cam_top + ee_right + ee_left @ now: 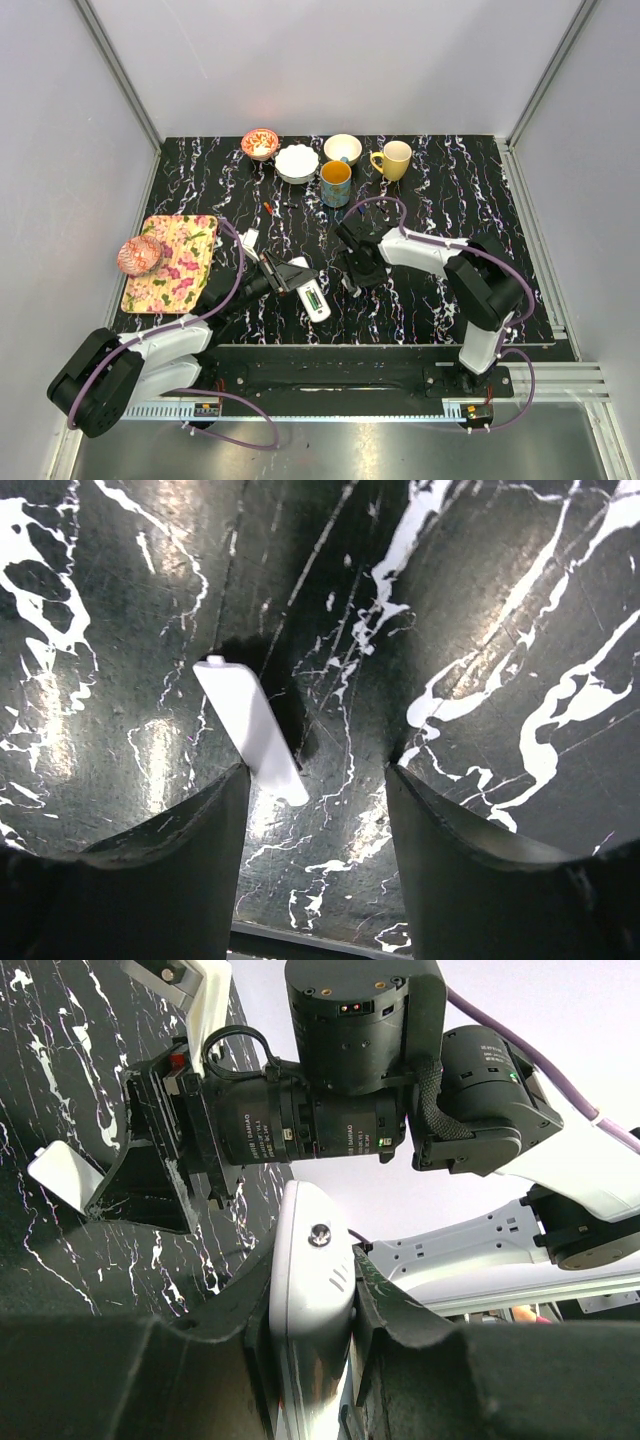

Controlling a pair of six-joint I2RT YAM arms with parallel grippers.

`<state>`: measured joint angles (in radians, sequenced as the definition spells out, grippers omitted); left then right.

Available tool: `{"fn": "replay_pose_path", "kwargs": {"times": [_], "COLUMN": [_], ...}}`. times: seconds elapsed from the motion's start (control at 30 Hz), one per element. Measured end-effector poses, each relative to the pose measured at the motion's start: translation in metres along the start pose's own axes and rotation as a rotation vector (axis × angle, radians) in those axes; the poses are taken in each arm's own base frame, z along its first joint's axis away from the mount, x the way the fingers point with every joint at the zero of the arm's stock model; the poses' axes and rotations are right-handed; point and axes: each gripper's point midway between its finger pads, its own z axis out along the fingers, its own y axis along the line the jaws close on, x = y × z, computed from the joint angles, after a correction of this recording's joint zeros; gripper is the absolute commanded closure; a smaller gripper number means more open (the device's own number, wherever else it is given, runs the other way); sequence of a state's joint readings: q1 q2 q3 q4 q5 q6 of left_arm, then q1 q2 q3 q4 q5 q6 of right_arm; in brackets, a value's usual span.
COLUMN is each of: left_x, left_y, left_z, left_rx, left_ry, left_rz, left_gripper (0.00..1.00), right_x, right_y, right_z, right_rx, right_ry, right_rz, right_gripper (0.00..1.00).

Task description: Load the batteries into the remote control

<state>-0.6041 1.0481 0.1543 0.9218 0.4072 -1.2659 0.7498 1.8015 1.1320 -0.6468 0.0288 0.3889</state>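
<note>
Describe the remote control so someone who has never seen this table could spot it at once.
On the black marbled table, look near the front edge for the left claw. The remote control is the slim white bar clamped in it, with a dark slot on top, far longer than the small white chip nearby.

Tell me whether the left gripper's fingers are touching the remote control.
Touching. The left wrist view shows the left gripper with both fingers pressed against the sides of the remote control, no gap.
</note>
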Motion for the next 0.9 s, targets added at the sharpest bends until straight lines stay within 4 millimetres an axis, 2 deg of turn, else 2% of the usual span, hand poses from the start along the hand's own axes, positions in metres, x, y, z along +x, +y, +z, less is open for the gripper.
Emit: {"fn": "replay_pose_path", "kwargs": {"times": [0.3, 0.5, 0.9], "left_x": [0.001, 0.002, 0.002], "left_y": [0.001, 0.003, 0.002], "left_z": [-0.001, -0.002, -0.003], "left_rx": [-0.002, -0.004, -0.001], "left_ry": [0.0, 0.001, 0.0], "left_rz": [-0.001, -0.004, -0.011], "left_gripper": [1.0, 1.0, 1.0], "right_x": [-0.004, -0.007, -0.017], "right_y": [0.011, 0.008, 0.007], "right_z": [0.002, -0.001, 0.0], "right_rx": [0.049, 0.075, 0.079], "right_ry": [-0.01, -0.021, -0.016], "right_rz": [-0.135, -0.179, -0.306], "right_gripper": [0.33, 0.38, 0.4]}}
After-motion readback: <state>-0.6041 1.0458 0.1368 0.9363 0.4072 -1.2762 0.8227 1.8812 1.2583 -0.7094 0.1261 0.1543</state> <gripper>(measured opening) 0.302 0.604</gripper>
